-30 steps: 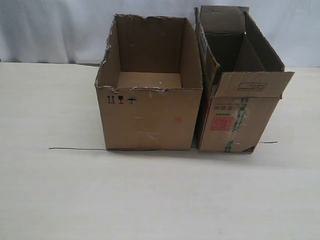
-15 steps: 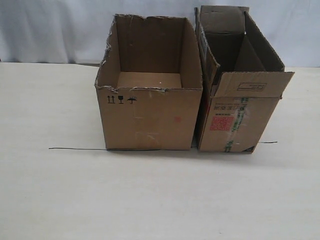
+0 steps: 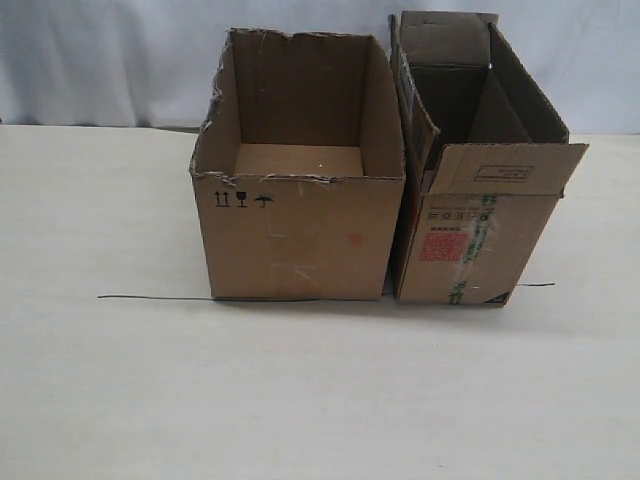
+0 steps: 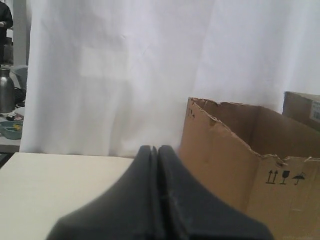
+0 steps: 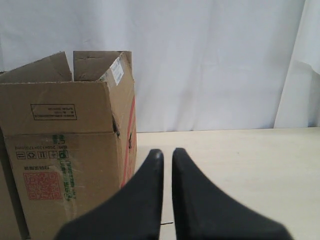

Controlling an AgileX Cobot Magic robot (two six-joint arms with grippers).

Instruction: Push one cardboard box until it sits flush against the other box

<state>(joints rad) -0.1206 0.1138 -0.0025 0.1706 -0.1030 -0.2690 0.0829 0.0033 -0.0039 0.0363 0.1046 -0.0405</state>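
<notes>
Brown and empty, the cardboard box (image 3: 298, 235) stood in the middle of the exterior view. Its right wall was just beside the other box (image 3: 480, 240), with a thin dark slit between them near the bottom. It was probably light and would slide easily. The torn rim looked weak, so a push low on the left wall seemed safer. Left of it the surface (image 3: 100, 220) lay bare. The left gripper (image 4: 156, 155) had its fingers pressed together; the right gripper (image 5: 166, 156) showed a narrow gap.
</notes>
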